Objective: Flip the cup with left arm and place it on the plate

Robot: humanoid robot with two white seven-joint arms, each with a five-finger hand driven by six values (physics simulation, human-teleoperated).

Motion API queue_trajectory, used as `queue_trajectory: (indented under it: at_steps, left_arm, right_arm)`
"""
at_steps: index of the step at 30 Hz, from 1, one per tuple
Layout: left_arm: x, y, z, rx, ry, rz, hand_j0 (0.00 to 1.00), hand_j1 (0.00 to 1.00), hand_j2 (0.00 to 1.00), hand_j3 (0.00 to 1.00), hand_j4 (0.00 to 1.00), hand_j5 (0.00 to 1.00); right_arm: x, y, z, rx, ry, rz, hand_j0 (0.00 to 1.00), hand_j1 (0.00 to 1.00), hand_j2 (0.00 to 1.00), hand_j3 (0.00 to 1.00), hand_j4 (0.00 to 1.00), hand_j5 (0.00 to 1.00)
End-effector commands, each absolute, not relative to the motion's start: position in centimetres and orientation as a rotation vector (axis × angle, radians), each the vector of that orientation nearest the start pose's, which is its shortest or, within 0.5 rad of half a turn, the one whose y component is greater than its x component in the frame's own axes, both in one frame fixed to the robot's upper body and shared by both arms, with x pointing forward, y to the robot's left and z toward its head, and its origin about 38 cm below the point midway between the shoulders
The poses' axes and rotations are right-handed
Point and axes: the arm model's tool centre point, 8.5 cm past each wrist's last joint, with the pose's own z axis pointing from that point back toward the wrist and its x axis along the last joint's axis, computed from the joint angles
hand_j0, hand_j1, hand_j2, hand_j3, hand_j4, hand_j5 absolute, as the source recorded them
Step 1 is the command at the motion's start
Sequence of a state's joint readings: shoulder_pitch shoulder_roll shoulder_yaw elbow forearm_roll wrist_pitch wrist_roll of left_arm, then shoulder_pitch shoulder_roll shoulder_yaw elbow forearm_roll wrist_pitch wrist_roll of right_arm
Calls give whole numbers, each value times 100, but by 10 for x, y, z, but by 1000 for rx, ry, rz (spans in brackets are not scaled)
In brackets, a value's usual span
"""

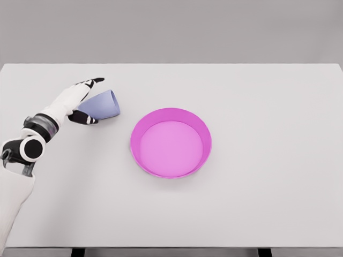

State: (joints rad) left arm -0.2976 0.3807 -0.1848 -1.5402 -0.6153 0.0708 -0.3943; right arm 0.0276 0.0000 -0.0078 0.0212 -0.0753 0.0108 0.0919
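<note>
A pale blue cup (102, 105) lies tilted on its side at the left of the white table (257, 107), its wider end pointing right toward the plate. My left hand (86, 101) is open around its narrower end, black fingertips (94, 82) above it and the thumb (86, 120) below. The magenta plate (143, 127) with a raised rim sits at the table's middle, a short gap to the right of the cup, with nothing in it. The right arm is out of view.
My left forearm (32, 142) comes in from the lower left edge over the table. The table's near edge runs along the bottom of the view.
</note>
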Motion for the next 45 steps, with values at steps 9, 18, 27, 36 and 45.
queue_trajectory:
  at_steps: [9, 18, 27, 36, 45]
  left_arm:
    - [433, 264, 149, 559, -1379, -1201, 100, 100, 100, 100, 100, 100]
    - [433, 252, 146, 532, -1394, -1201, 100, 100, 100, 100, 100, 100]
    - [446, 252, 134, 512, -1354, -1173, 100, 100, 100, 100, 100, 100]
    - [447, 255, 130, 510, -1336, -1168, 100, 100, 100, 100, 100, 100]
    - [448, 258, 132, 507, -1323, -1184, 85, 85, 85, 85, 85, 85]
  right_arm:
    - [-26, -264, -261, 3, 52, -88, 100, 100, 100, 100, 100, 100]
    - [-26, -264, -261, 3, 52, -88, 100, 100, 100, 100, 100, 100]
    - [-26, -264, -261, 3, 52, -88, 100, 100, 100, 100, 100, 100]
    - [-27, -264, -261, 3, 54, -88, 100, 100, 100, 100, 100, 100]
    - [-27, -264, -261, 3, 54, -88, 100, 100, 100, 100, 100, 100]
